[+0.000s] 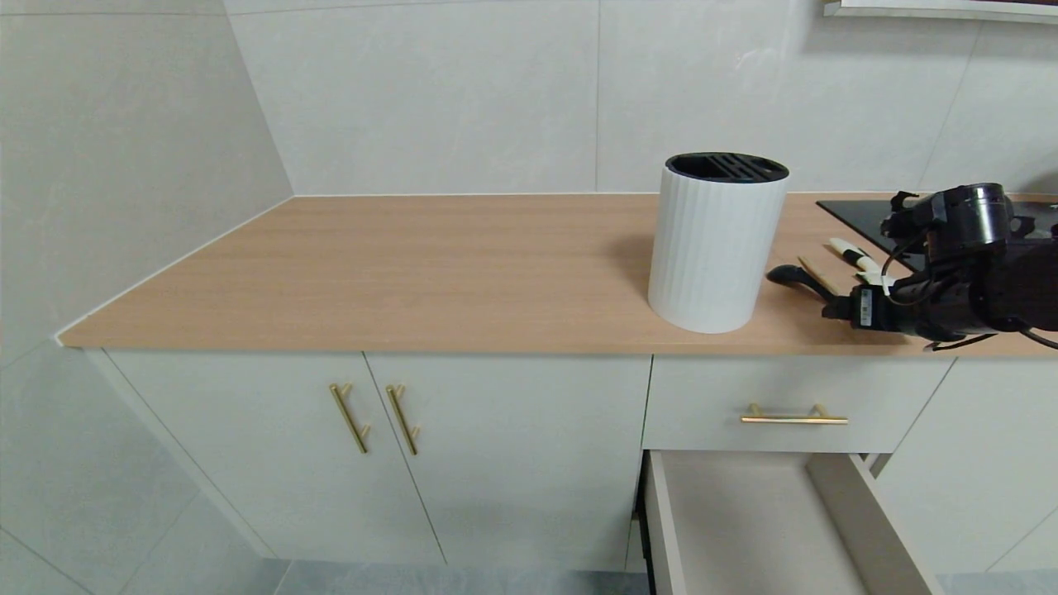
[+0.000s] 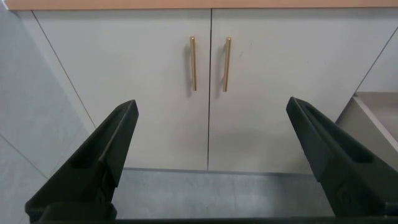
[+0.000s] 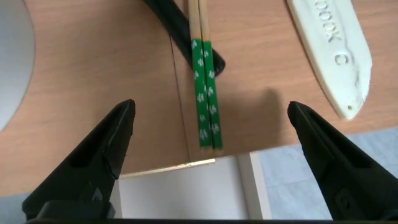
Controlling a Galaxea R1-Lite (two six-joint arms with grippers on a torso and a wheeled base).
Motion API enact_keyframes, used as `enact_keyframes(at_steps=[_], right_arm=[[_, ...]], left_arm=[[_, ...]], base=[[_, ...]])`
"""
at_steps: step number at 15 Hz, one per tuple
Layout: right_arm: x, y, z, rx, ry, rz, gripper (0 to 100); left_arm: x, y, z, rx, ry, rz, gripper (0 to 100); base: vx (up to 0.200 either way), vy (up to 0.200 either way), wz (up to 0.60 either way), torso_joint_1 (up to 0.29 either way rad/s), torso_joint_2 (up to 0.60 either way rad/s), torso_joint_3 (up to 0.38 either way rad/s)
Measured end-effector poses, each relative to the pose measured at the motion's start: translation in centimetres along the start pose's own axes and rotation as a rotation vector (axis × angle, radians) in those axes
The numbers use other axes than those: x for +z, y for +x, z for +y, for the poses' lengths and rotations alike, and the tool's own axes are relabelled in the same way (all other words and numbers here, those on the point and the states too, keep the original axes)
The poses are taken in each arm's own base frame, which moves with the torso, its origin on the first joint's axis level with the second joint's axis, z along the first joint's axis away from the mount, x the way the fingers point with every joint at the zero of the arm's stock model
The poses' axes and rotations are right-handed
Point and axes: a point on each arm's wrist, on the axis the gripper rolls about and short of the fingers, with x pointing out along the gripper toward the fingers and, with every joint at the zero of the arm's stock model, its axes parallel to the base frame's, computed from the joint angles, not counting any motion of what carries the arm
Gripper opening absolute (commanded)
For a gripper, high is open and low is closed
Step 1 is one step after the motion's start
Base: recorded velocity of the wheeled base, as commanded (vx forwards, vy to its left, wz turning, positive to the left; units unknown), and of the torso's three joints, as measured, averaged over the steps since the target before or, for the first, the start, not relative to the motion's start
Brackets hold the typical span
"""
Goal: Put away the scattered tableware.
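gaping, the right gripper [image 3: 209, 107] frames the chopsticks [image 3: 206, 93] between its jaws; left gripper [image 2: 211, 104] gapes too.

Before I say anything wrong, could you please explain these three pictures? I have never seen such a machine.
This is a two-armed robot at a kitchen counter. The wide picture comes from its head; the other two from cameras on its wrists. The left gripper is open and faces cupboard doors. The right gripper is open above chopsticks with green ends, which lie over a black utensil, beside a white utensil. A white ribbed holder stands nearby; a drawer below is open. Nothing is held.
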Motion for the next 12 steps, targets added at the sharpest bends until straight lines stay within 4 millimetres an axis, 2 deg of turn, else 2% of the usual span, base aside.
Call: enact_keyframes(at_steps=[5, 12], right_arm=[[-0.19, 0.31, 0.11, 0.000, -0.002, 0.007, 0], [0.06, -0.24, 0.02, -0.003, 0.003, -0.006, 0]], left_arm=[[0.00, 0.00, 0.00, 0.000, 0.000, 0.000, 100], [0.00, 0.00, 0.00, 0.000, 0.000, 0.000, 100]], base=[[0.000, 0.000, 0.00, 0.000, 0.00, 0.000], [0.000, 0.000, 0.00, 0.000, 0.00, 0.000]])
